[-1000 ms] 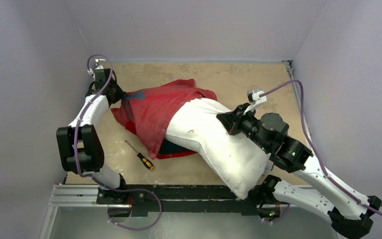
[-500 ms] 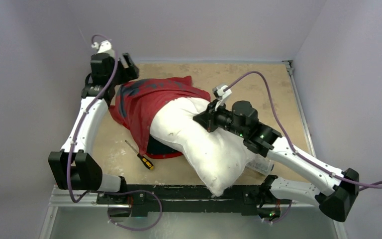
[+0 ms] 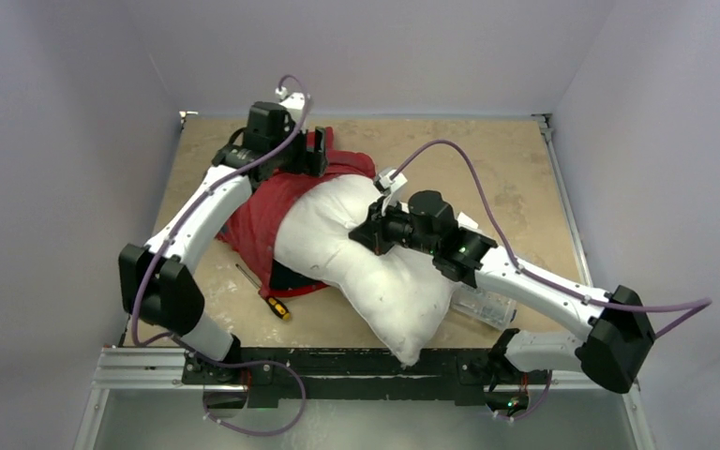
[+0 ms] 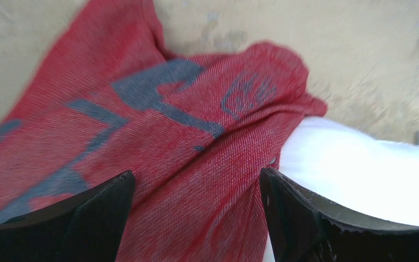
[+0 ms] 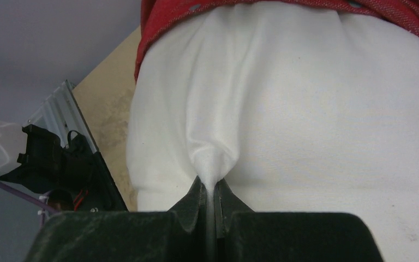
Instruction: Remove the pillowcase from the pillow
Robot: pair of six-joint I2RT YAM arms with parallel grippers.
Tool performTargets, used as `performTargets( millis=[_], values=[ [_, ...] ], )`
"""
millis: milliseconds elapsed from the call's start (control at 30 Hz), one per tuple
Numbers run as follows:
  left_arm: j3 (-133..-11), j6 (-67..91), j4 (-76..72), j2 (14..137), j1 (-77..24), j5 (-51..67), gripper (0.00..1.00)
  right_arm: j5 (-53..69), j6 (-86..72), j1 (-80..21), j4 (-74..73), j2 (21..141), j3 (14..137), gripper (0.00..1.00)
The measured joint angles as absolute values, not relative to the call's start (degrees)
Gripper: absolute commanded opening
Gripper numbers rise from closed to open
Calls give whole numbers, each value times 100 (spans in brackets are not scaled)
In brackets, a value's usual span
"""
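The pillow (image 3: 375, 272) lies slantwise on the surface (image 3: 487, 159), its bare white bulk running from the centre down to about 6 o'clock at the near edge, while the pillowcase (image 3: 262, 211) covers only its far end, bunched red around 10 to 11 o'clock with a dark inner fold showing by the screwdriver (image 3: 264, 293) at 8 o'clock. The right tool (image 5: 210, 202) is clamped tight on a thin ridge of white pillow fabric, the cloth drawn up into a small peak between its fingers. The left tool (image 4: 196, 218) hangs spread wide just above the red cloth at roughly 12 o'clock, gripping nothing, with the pillow's white edge showing beside its right finger. The task looks most of the way along, and the step in hand seems to be a fresh grip on the cover. To do it well, the left tool should come down on red cloth alone, on the loose fold away from that white edge, so no pillow is caught in the pinch. Then it should draw toward 10 o'clock while the right holds or pulls toward 5 o'clock, steadily, since the right's bite is thin and a jerk may slip it
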State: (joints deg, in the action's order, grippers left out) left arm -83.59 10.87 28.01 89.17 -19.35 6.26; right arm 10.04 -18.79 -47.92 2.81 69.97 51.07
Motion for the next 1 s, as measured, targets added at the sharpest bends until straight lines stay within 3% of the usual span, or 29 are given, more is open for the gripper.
performTargets(
  millis=[33,100,133,200,233,433,1000],
  values=[
    [-8359,1087,2891,9067,-2001,541,77,1002,-1881,-4814,298,7061,5107,0],
    [-8359,1090,3030,9345,-2106,370,57,969,-1881,-4890,329,7205,5107,0],
    [-8359,1096,3076,9437,-2126,281,37,943,-1883,-4930,338,7271,5107,0],
    [-8359,1125,3098,9588,-2137,47,9,847,-1894,-4984,340,7352,5107,0],
    [-8359,1116,3096,9620,-2134,-73,0,801,-1905,-4998,340,7360,5107,0],
    [-8357,1208,3039,9596,-1968,-714,0,381,-2106,-5026,327,7107,5107,0],
    [-7723,1990,2974,8901,355,-1041,0,-639,-2589,-5013,-346,5730,5107,0]
  ],
)
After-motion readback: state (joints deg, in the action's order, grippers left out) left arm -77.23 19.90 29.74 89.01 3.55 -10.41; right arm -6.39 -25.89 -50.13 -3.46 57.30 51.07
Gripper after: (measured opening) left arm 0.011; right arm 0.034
